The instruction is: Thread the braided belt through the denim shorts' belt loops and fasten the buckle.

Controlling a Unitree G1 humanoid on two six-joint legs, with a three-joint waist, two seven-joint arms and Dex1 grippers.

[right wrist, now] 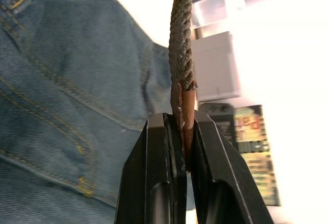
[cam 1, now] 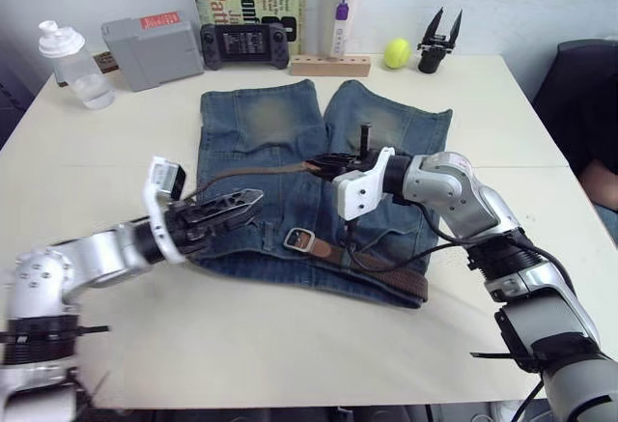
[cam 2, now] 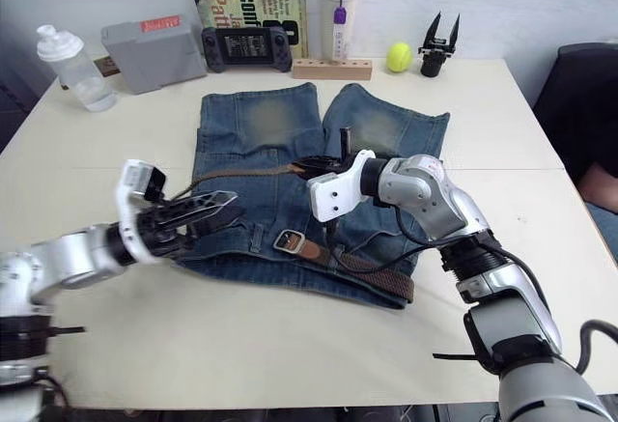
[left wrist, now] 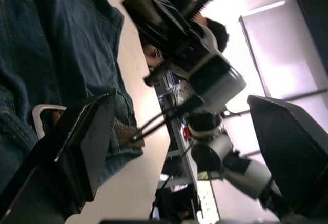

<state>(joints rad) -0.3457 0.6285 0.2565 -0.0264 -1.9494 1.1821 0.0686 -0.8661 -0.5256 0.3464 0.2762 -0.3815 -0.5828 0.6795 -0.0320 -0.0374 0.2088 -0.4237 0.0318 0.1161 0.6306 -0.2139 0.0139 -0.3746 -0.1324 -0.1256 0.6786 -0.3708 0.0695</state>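
**Right gripper pinching the belt tip over the shorts**

I see the faded blue denim shorts [cam 1: 290,166] lying flat on the cream table [cam 1: 116,161], waistband toward me. The dark-brown braided belt with tan leather ends [cam 1: 381,266] runs along the waistband, and its small silver rectangular buckle [cam 1: 298,240] rests on the denim near the middle. My right gripper [right wrist: 185,147] has its fingers clamped on the tan leather tip — the woven strap leads away from them. My left gripper [cam 1: 235,206] hovers over the left side of the shorts, fingers spread wide and holding nothing — just short of the buckle.
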